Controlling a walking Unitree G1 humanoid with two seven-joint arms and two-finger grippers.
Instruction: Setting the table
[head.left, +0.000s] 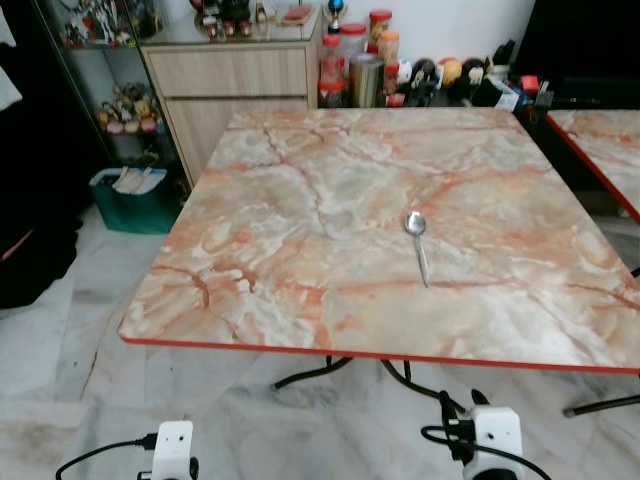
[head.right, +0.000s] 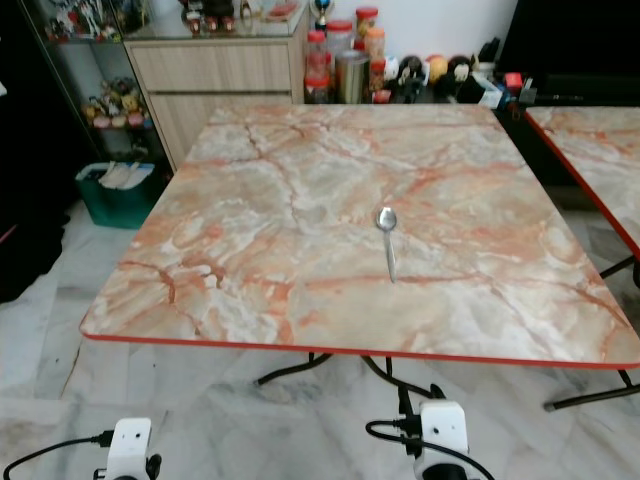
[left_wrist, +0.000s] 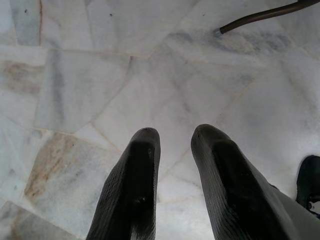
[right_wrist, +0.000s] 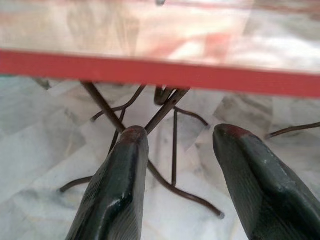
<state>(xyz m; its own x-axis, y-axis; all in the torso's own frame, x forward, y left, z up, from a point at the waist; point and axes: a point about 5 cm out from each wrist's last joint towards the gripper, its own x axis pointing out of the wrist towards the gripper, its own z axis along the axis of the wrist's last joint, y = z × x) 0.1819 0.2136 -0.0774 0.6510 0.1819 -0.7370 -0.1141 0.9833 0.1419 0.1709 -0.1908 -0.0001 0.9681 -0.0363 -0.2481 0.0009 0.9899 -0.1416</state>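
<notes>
A spoon (head.left: 417, 243) lies toward three o'clock on the marble bench (head.left: 300, 250), while the left gripper (left_wrist: 172, 137) and right gripper (right_wrist: 180, 135) hang parted and empty at six o'clock.

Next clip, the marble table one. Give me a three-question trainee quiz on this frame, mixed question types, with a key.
1. True or false: the spoon lies flat on the table, with its bowl pointing away from the robot.
2. Multiple choice: where is the right gripper?
A. Closed on the spoon
B. Open, below the table's red edge, facing the table legs
C. Resting on the tabletop
3. Short answer: what does the open left gripper point at?

Key
1. True
2. B
3. The marble floor; it holds nothing.
</notes>
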